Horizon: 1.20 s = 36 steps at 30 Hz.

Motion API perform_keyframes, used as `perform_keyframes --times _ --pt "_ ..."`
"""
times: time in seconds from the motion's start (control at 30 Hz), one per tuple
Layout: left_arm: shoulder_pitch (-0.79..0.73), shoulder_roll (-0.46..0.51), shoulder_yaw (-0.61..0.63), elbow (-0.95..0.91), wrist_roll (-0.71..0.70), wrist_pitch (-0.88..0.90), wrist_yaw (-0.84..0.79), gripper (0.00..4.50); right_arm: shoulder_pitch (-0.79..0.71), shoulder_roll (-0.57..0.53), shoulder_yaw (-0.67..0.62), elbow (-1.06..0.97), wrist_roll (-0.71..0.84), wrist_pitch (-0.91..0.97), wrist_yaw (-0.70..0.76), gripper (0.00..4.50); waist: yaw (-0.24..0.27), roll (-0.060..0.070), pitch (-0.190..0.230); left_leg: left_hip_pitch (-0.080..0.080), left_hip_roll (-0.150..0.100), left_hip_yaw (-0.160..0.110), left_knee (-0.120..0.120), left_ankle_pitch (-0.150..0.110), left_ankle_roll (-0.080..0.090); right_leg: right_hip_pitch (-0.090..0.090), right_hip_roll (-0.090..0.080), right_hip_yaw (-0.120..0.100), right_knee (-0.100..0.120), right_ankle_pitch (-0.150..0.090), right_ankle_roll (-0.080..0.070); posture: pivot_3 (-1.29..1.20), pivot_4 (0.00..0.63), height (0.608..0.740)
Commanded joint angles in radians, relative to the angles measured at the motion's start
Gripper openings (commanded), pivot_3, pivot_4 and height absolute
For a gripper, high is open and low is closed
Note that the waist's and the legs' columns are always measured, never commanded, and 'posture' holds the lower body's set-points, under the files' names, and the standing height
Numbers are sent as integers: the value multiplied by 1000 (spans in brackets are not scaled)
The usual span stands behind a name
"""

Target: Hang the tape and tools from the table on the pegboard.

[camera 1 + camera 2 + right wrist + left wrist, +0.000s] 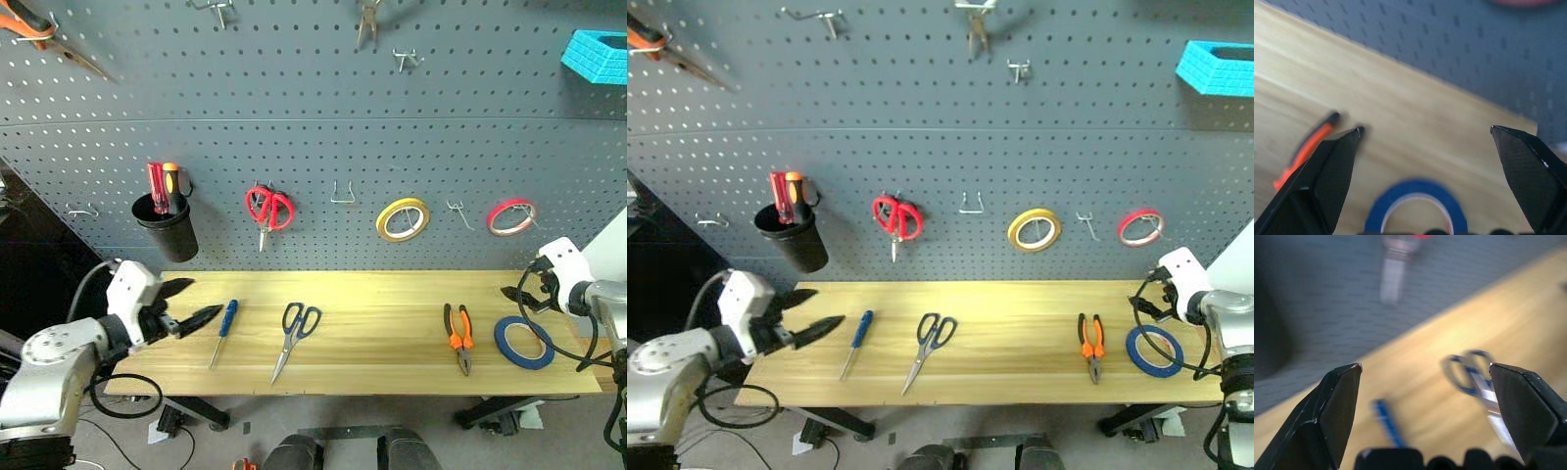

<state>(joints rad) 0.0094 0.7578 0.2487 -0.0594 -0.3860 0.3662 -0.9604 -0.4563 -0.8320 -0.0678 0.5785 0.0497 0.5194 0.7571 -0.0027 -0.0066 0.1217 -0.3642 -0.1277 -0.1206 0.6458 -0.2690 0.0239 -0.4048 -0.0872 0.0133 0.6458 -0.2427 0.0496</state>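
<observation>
The blue tape [523,342] lies flat on the table [382,294] near its right end, with the pliers [458,336] just beside it. The scissors [295,333] and the screwdriver [223,329] lie further left. The left gripper [189,304] hangs by the screwdriver, fingers spread wide and empty. The right gripper [520,290] hangs over the tape, spread wide and empty too. The pegboard [313,127] stands behind.
</observation>
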Motion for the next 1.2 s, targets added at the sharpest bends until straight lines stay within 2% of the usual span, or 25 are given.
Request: perform_keyframes --times 0.03,0.13,0.17,0.3,0.5,0.63,0.93,1.13,1.2 --pt "-38 -18 -84 -59 28 -7 7 4454 -62 -6 6 42 -27 134 -57 4500 -1 -1 13 0 0 0 0 0 0 0 0 0 0 0 0 -63 170 740" --pt "-56 -44 -155 -77 54 -9 21 4454 -94 5 2 78 -22 200 -73 4500 -4 0 28 -1 0 1 0 0 0 -1 0 0 0 1 -1 -65 178 740" --pt "-62 -56 -187 -92 62 -9 22 4454 -103 9 2 85 -18 223 -71 4500 -5 -2 33 -1 0 1 0 0 0 -1 -1 0 -1 1 -2 -70 205 740" --pt "-133 -160 -348 -96 123 -20 48 4454 -134 31 18 120 -8 306 -44 4500 -12 -6 67 -3 0 1 0 0 1 -2 -1 -1 -2 1 -2 -77 249 740" --pt "-195 -276 -470 -119 153 8 90 4454 -147 49 14 155 -4 341 -56 4500 -26 -11 111 -9 0 1 1 -1 1 -7 -2 -2 -1 2 -2 -75 311 740" --pt "-188 -298 -500 -182 140 52 105 4454 -142 63 15 187 -9 328 -96 4500 -31 -13 128 -20 0 3 2 1 -2 -18 -2 -1 0 2 -2 -68 336 740" --pt "-131 -246 -455 -320 83 106 100 4454 -134 111 17 175 15 345 -114 4500 -30 -17 174 -20 1 6 3 0 1 -18 -2 1 1 3 -1 -31 365 740" --pt "-131 -232 -448 -361 64 135 105 4454 -130 133 19 151 23 368 -114 4500 -29 -27 184 -20 1 6 4 1 -1 -18 -2 0 0 3 0 -25 369 740" --pt "-137 -229 -444 -365 61 142 108 4500 -139 141 -9 139 44 386 -121 4104 -29 -28 185 -20 1 6 3 1 -1 -18 -2 0 0 3 0 -21 369 740"
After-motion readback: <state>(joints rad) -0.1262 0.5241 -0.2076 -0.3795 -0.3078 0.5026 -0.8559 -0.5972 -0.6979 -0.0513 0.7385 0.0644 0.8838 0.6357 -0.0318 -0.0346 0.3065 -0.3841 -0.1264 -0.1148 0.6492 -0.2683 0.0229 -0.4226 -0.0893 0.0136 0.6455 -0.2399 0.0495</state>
